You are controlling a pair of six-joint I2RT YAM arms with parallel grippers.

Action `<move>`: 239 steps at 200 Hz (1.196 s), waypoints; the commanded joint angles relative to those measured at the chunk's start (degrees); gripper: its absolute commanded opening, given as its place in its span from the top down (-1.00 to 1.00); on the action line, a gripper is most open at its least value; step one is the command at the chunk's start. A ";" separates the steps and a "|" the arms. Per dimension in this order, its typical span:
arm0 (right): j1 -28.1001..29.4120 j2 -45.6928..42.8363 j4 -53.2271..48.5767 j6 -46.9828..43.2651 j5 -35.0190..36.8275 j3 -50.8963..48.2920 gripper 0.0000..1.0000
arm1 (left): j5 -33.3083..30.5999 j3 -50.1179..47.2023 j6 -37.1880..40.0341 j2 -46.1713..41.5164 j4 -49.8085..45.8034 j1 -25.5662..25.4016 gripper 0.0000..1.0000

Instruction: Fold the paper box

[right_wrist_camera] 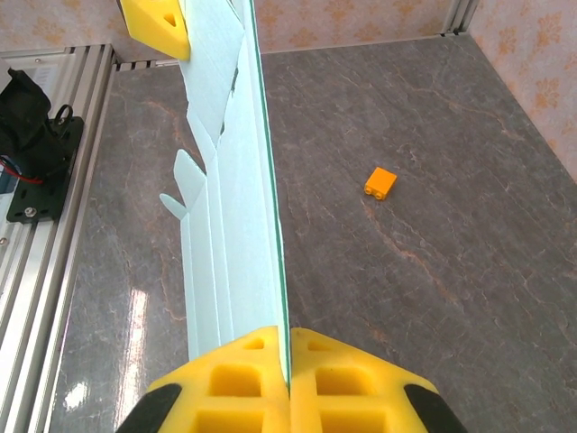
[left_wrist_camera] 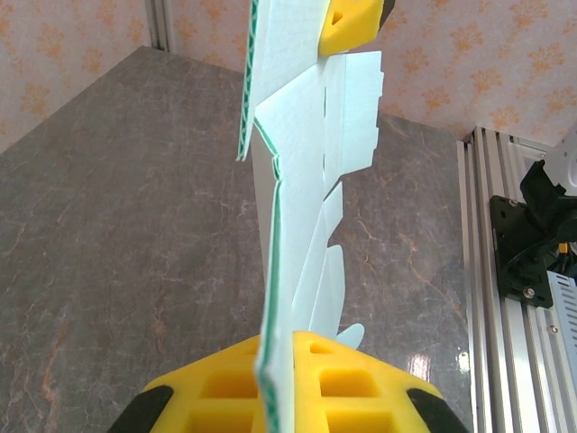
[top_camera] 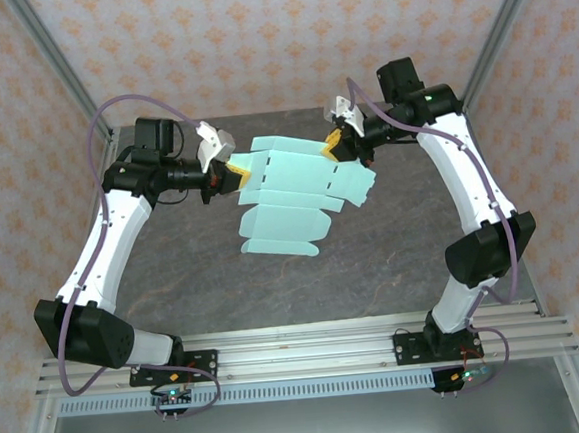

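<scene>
The paper box (top_camera: 298, 191) is a pale mint-green die-cut sheet with flaps, held in the air above the table between both arms. My left gripper (top_camera: 228, 169) is shut on its left edge. My right gripper (top_camera: 336, 145) is shut on its right edge. In the left wrist view the paper box (left_wrist_camera: 302, 207) runs edge-on from my yellow fingers (left_wrist_camera: 361, 388) up to the other gripper's yellow pad (left_wrist_camera: 352, 25). In the right wrist view the paper box (right_wrist_camera: 230, 216) stands edge-on, pinched by my yellow fingers (right_wrist_camera: 234, 388).
A tiny orange block (right_wrist_camera: 380, 183) lies on the dark marbled table (top_camera: 393, 258) below the sheet. Aluminium rails (top_camera: 310, 350) with the arm bases run along the near edge. Patterned walls and metal frame posts (top_camera: 56, 54) enclose the back and sides.
</scene>
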 commanded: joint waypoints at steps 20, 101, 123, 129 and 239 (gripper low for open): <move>-1.66 -2.71 -1.28 -1.74 2.51 -0.12 1.00 | -2.04 1.22 -1.92 0.02 0.87 -0.09 0.49; -1.51 -9.05 2.03 8.64 -7.50 -8.26 1.00 | -19.98 -11.09 -21.49 -9.77 21.76 0.34 -0.11; -0.99 -12.32 6.93 16.39 -6.36 -11.97 1.00 | -24.06 -15.70 -27.39 -14.61 27.44 0.43 -0.19; -0.74 -12.85 7.65 18.20 -6.24 -12.63 1.00 | -24.49 -17.14 -29.12 -16.03 29.13 0.43 -0.21; 4.67 -13.56 24.00 50.70 5.13 -27.61 1.00 | -46.43 -30.43 -53.45 -31.28 28.17 -0.48 -0.33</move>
